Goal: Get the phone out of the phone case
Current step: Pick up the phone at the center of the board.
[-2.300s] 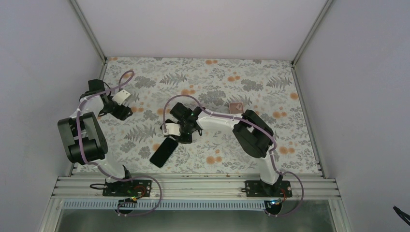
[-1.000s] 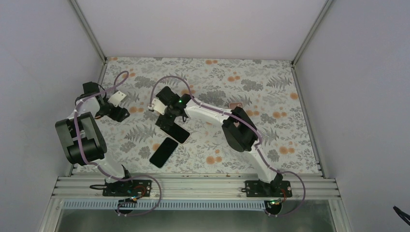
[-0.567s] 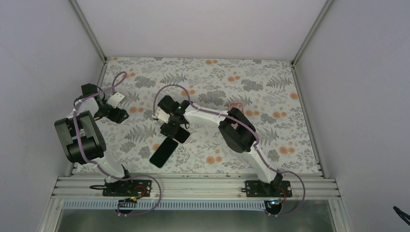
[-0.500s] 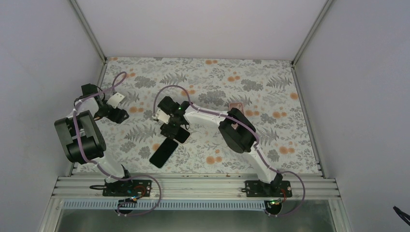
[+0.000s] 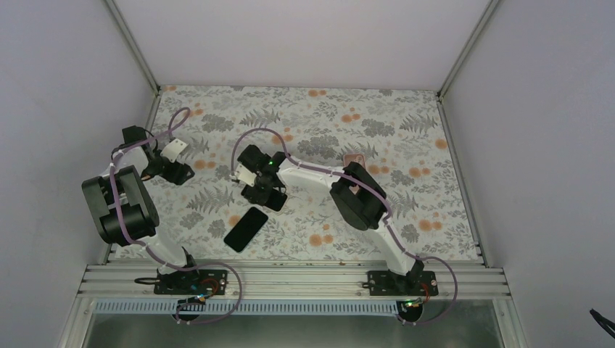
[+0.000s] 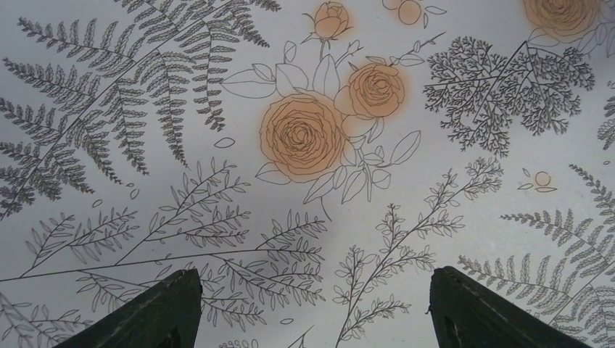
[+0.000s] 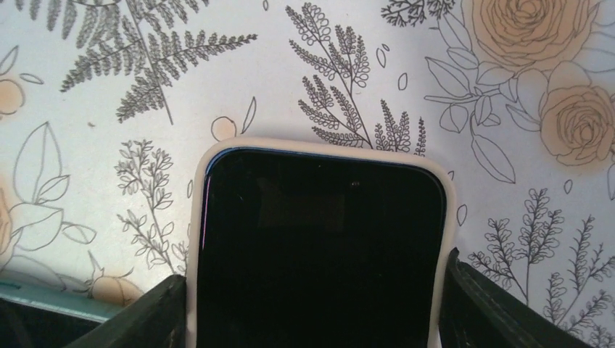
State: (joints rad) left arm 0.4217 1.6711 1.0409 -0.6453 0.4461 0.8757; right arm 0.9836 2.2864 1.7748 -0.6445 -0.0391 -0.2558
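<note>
– Phone (image 7: 319, 246) sat square in the mouth of the right pincer (image 7: 315, 270), dark screen up, inside its cream phone case (image 7: 319, 143). Both fingers (image 7: 145, 315) pressed against the case's long sides, so that pincer was clamped on the case, part-way closed.

– Resting or lifted?

– Couldn't tell. Under it lay the table cloth (image 5: 406, 123), white, printed with grey ferns. Ahead of the tips and to their right were orange roses (image 7: 576, 123).

– And the other one?

– The left pincer (image 6: 313, 272) hung well off to the right pincer's left. Its jaws were wide, with printed cloth between them and a big orange rose (image 6: 301, 136) straight ahead.

– Anything else down there?

– A second dark handset (image 5: 246, 229) lay flat just behind the right pincer, toward the arm bases and apart from it. A small pink object (image 5: 354, 160) lay off to its right, beyond the arm's elbow. It was too small to name.

– The room?

– Plain pale walls (image 5: 304, 36) closed three sides, with metal posts (image 5: 130, 43) running up the back corners. A ribbed metal rail (image 5: 290, 277) along the near edge carried both bases.
</note>
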